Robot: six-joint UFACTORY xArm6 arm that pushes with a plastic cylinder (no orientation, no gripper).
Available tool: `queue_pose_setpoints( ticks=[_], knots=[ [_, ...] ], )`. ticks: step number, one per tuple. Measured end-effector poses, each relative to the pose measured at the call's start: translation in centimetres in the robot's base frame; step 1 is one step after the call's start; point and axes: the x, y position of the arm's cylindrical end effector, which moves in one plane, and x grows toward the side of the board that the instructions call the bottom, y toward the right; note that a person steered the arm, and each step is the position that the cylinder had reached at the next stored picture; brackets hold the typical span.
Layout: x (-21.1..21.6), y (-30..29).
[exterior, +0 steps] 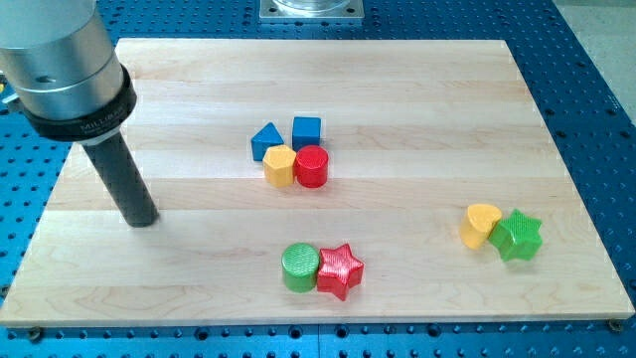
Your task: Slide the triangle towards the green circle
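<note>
Green circle [299, 267] sits nearest, touching a red star [340, 269]. Rod tip [141, 219] rests well to the view's left. Farther back, the small blue triangle [266, 141] huddles against a yellow hexagon [280, 165] and blue cube [306, 131]. No jaws here, just a rod.

Pale wood board [397, 99] fills most of view, sits on blue perforated metal table [596, 60]. Grey metal mount plate [311, 9] at 12 o'clock. Lighting bright, even.
</note>
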Motion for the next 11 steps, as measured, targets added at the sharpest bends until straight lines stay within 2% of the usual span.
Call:
queue_pose_setpoints(
  ticks=[5, 6, 7, 8, 9, 10, 11],
  knots=[
    [-3.9, 0.0],
    [-6.5, 3.0],
    [-11.1, 6.8],
    [-11.5, 10.8],
    [-7.2, 10.7],
    [-6.7, 10.3],
    [-10.3, 10.5]
  ],
)
